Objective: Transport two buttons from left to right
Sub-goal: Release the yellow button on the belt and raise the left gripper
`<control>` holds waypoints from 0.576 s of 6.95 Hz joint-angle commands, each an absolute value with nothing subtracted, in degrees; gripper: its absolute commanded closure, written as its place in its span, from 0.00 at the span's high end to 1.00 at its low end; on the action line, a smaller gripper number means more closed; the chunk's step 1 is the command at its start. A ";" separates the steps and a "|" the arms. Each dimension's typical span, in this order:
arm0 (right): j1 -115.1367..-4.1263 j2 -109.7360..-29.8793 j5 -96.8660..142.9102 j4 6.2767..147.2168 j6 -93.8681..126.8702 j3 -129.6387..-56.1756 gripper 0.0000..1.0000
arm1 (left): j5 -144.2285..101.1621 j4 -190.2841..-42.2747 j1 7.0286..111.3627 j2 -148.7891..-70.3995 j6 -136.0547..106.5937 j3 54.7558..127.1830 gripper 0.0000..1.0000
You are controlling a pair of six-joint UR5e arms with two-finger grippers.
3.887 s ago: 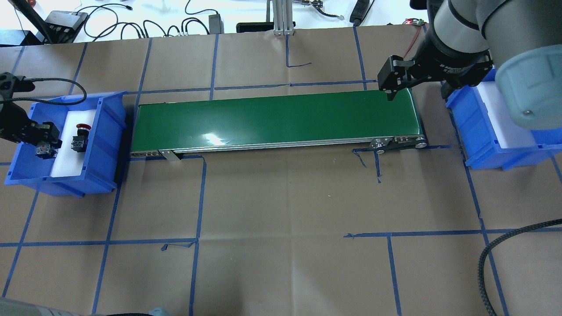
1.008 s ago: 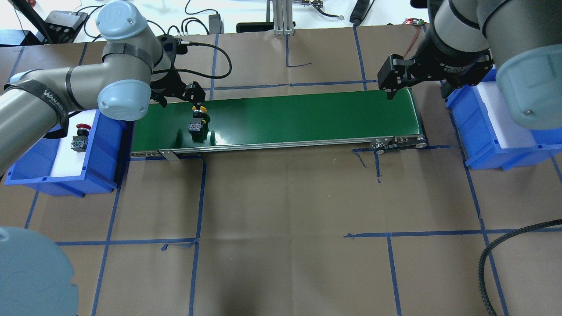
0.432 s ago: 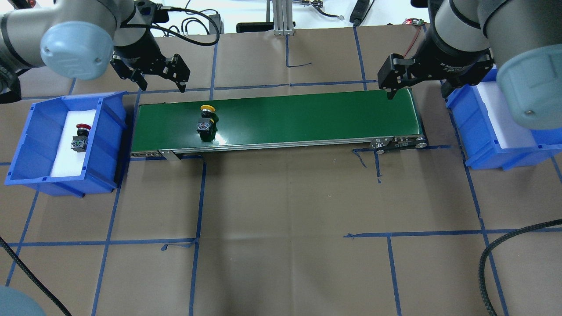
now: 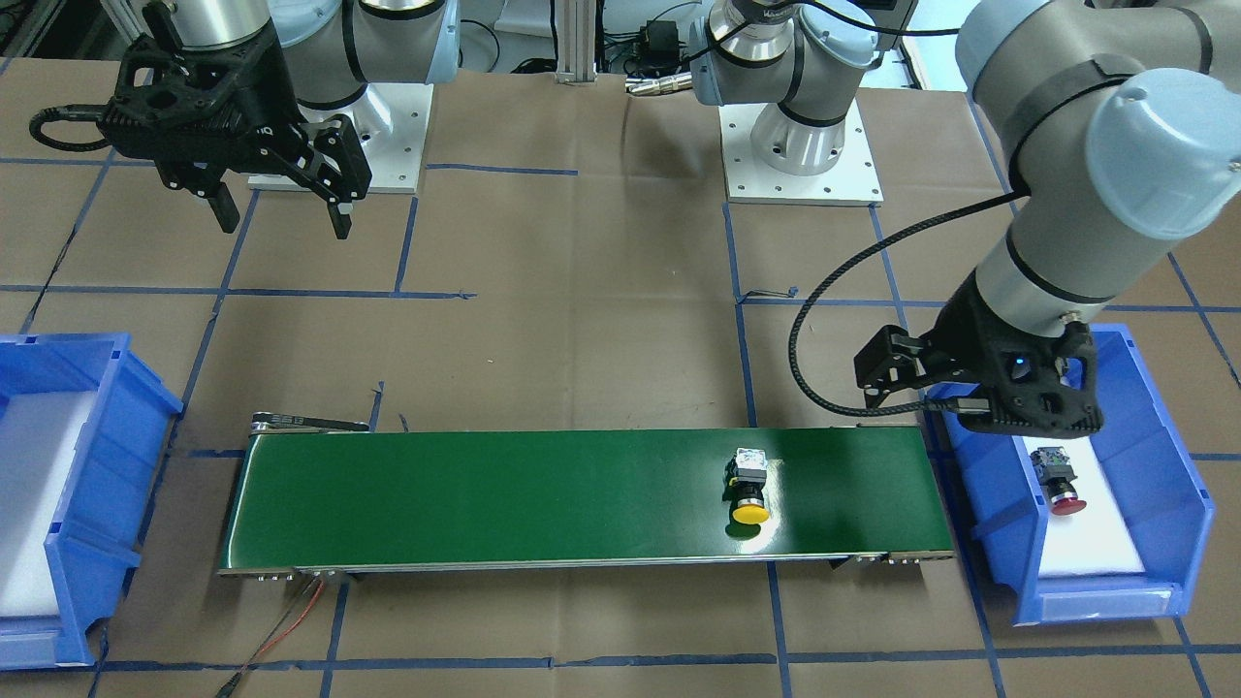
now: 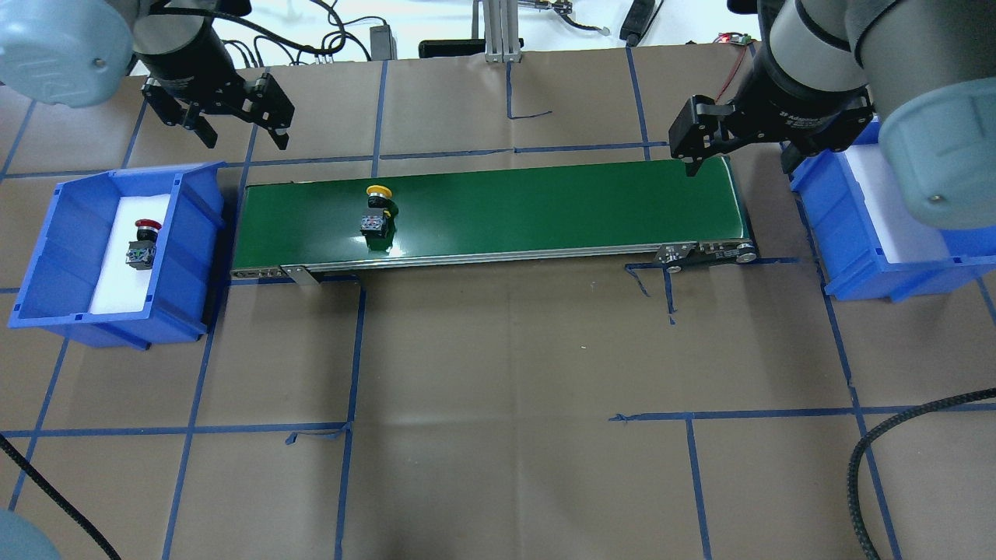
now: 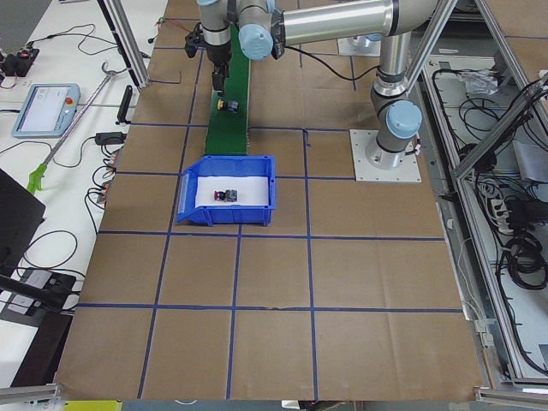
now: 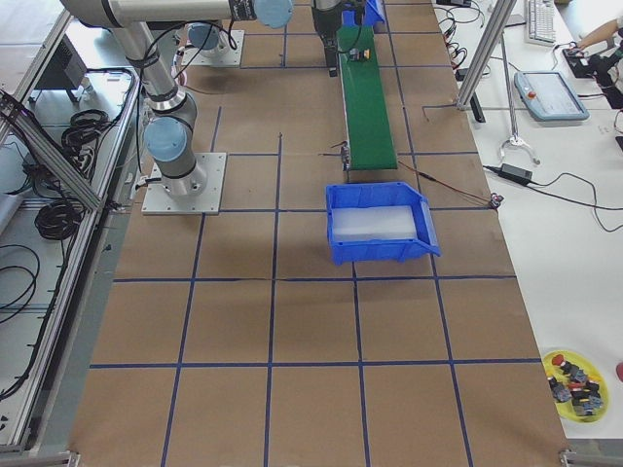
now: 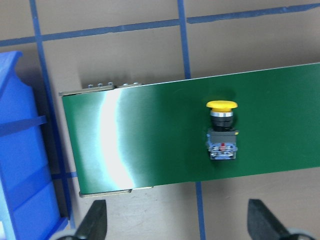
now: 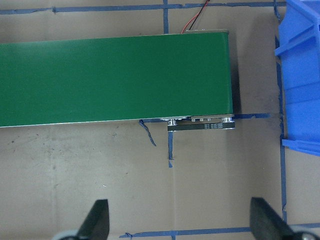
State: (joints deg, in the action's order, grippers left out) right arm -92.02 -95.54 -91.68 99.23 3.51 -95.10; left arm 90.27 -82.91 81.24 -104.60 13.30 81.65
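The yellow-capped button (image 5: pixel 377 211) lies on its side on the green conveyor belt (image 5: pixel 545 206), near its left end. It also shows in the front view (image 4: pixel 748 490) and the left wrist view (image 8: pixel 222 130). The red-capped button (image 5: pixel 142 243) lies on white foam in the left blue bin (image 5: pixel 194 233). My left gripper (image 5: pixel 245 142) is open and empty, raised behind the belt's left end. My right gripper (image 4: pixel 284 223) is open and empty, hovering over the belt's right end (image 9: pixel 220 75).
The right blue bin (image 5: pixel 856 241) holds only white foam. Cables and power bricks lie along the table's far edge (image 5: pixel 334 43). A thick black cable (image 5: pixel 864 459) loops at the front right. Blue tape lines grid the brown paper.
My left gripper lifted the yellow button out of the left bin, set it on the belt, opened, and pulled up and back left. The button has shifted right along the belt. The right arm is still.
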 commanded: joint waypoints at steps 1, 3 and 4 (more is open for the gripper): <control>-92.02 -95.54 -91.67 99.23 3.52 -95.10 1.00 | 90.18 -83.06 72.64 -104.59 20.62 81.56 1.00; -92.02 -95.54 -91.67 99.23 3.60 -95.10 1.00 | 90.26 -83.06 65.51 -104.68 30.63 81.74 1.00; -92.02 -95.54 -91.67 99.23 3.60 -95.10 1.00 | 90.18 -83.06 61.39 -105.29 35.02 82.17 1.00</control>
